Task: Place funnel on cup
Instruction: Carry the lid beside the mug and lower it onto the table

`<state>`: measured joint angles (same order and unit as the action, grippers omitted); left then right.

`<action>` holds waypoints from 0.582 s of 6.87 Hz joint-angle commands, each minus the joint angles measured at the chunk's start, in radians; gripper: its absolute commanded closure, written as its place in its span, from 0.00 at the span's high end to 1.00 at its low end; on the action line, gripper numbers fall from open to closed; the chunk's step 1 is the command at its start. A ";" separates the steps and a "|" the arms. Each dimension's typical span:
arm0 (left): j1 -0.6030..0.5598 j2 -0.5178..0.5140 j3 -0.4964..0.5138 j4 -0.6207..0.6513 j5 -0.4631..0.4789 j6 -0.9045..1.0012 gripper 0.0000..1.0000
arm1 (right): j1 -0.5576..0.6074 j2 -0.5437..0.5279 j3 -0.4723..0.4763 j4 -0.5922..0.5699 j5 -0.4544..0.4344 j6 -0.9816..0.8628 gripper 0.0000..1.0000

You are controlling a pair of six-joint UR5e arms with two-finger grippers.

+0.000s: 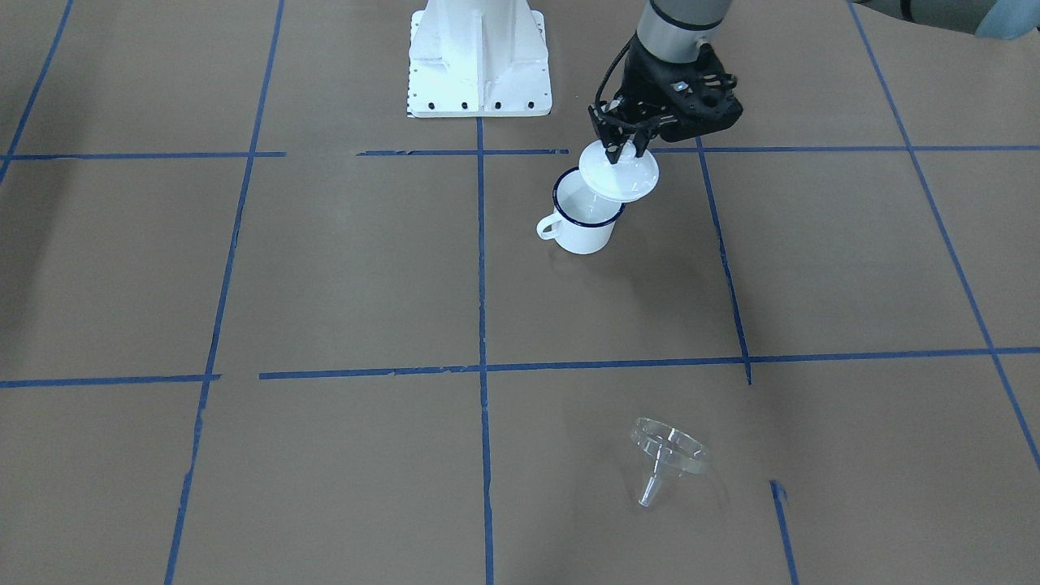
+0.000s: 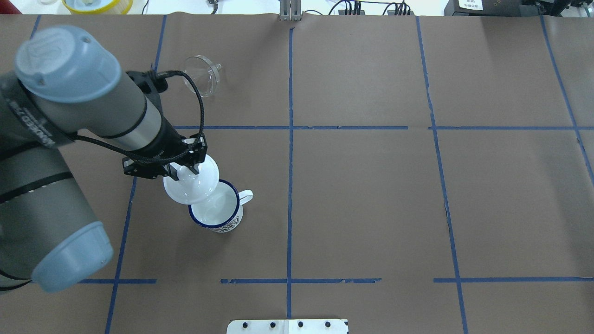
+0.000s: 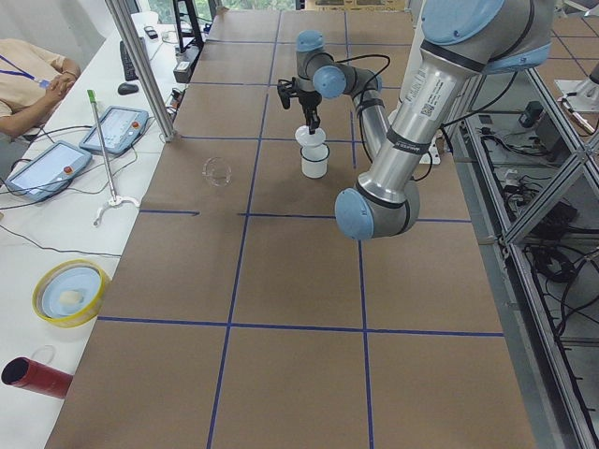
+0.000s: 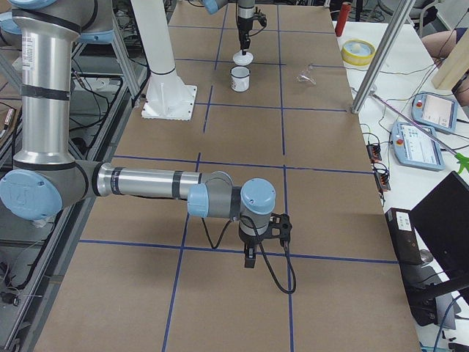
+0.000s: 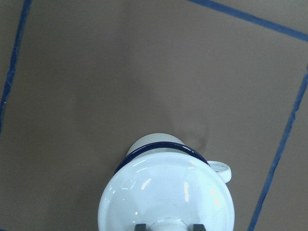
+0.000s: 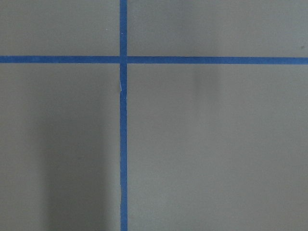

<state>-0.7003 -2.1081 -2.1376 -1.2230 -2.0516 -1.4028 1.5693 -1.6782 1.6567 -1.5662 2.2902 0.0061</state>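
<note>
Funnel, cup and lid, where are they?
funnel (image 1: 665, 452): front-facing view, on its clear cone.
cup (image 1: 585, 234): front-facing view, on its white side wall.
lid (image 1: 630, 177): front-facing view, on its white top.

Light lettering runs along a dark band of the left arm (image 2: 23, 121) in the overhead view, but it is tilted and cut off and cannot be read. The same arm's printed strip in the exterior left view is too small. A dark blue print low on the cup (image 2: 218, 214) is illegible.
</note>
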 commanded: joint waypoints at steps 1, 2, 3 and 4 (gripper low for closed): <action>-0.039 0.089 -0.013 -0.019 0.004 0.095 0.00 | 0.000 0.000 0.000 0.000 0.000 0.000 1.00; -0.041 0.177 -0.008 -0.097 -0.005 0.110 0.00 | 0.000 0.000 -0.002 0.000 0.000 0.000 1.00; -0.039 0.227 0.034 -0.157 -0.012 0.114 0.00 | 0.000 0.000 -0.002 0.000 0.000 0.000 1.00; -0.030 0.212 0.177 -0.247 -0.030 0.082 0.00 | 0.000 0.000 0.000 0.000 0.000 0.000 1.00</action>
<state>-0.7368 -1.9120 -2.0813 -1.3749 -2.0649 -1.3016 1.5693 -1.6782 1.6557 -1.5662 2.2902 0.0061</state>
